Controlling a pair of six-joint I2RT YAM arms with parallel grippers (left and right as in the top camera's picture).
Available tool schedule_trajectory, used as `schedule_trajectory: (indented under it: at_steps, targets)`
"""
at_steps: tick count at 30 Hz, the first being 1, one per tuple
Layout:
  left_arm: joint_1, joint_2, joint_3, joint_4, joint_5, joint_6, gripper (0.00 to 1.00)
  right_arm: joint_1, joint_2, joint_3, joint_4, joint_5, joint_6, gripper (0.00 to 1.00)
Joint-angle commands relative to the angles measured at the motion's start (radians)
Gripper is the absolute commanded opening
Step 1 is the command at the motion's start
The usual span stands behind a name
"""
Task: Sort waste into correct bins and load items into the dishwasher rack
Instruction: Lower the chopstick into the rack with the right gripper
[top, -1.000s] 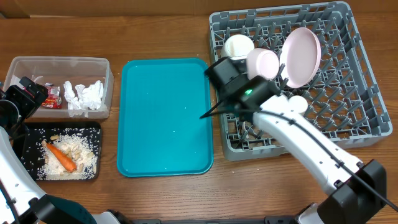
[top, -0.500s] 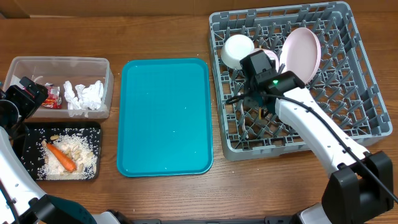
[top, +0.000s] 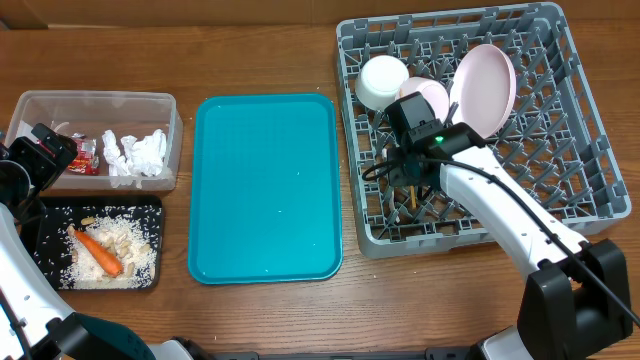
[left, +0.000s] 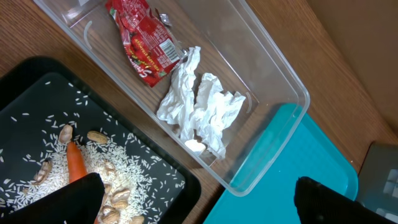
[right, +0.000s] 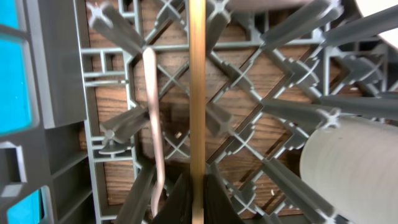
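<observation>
Overhead: the right gripper is low inside the dishwasher rack, near its left side, closed on a wooden chopstick. The plate stands on edge behind it, with a bowl and a cup alongside. The teal tray is bare. The left gripper hangs over the bins at the counter's left end.

Left wrist: the jaws are spread wide and hold nothing. The wrapper and tissue lie in the clear tub. The carrot and rice are in the black tray.

Right wrist: the chopstick runs straight out from the clamped fingers across the lattice floor, with wood showing through the gaps. A pale strip lies just left of it, possibly the fork, but I cannot tell.

Risks, as I judge them: the lattice holes look wider than the stick, so a tilted release could let it drop through to the counter. The pegs crowd close, and a sideways pull-out may snag them or nudge the cup.
</observation>
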Motion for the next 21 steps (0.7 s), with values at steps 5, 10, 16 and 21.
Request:
schedule_trajectory:
  at_steps: [5, 10, 16, 21]
  targets:
    - [0.000, 0.001, 0.023, 0.001, -0.007, -0.006, 1.00, 0.003, -0.004, -0.014, 0.029, -0.015, -0.008, 0.24]
    - [0.000, 0.001, 0.023, 0.001, -0.007, -0.005, 1.00, 0.003, -0.014, 0.084, -0.035, -0.016, -0.008, 0.41]
    - [0.000, 0.001, 0.023, 0.001, -0.007, -0.005, 1.00, 0.003, -0.054, 0.251, -0.187, -0.035, -0.004, 0.43]
    - [0.000, 0.001, 0.023, 0.001, -0.007, -0.005, 1.00, 0.003, -0.138, 0.333, -0.257, -0.113, -0.001, 1.00]
